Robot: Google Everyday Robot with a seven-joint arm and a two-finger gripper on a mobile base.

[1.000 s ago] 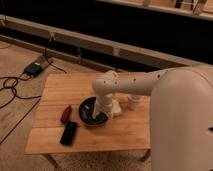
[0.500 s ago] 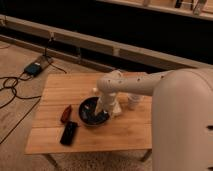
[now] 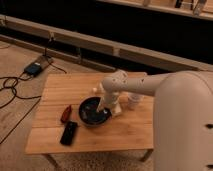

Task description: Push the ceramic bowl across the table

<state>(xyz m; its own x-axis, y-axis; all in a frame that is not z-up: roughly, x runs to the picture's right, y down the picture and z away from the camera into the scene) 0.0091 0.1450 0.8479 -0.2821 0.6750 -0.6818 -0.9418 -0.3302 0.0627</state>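
The dark glossy ceramic bowl (image 3: pixel 93 111) sits on the light wooden table (image 3: pixel 70 87), left of centre toward the front. My white arm reaches in from the right. The gripper (image 3: pixel 106 106) hangs at the bowl's right rim, touching or just inside it. A small white translucent cup (image 3: pixel 133 101) stands right of the gripper, partly behind the arm.
A flat black slab (image 3: pixel 69 133) lies near the table's front left. A small red object (image 3: pixel 65 113) lies just left of the bowl. Cables and a power box (image 3: pixel 34 68) lie on the carpet at left. A dark ledge runs behind the table.
The gripper has shifted slightly toward the bowl's right rim. The bowl has barely moved.
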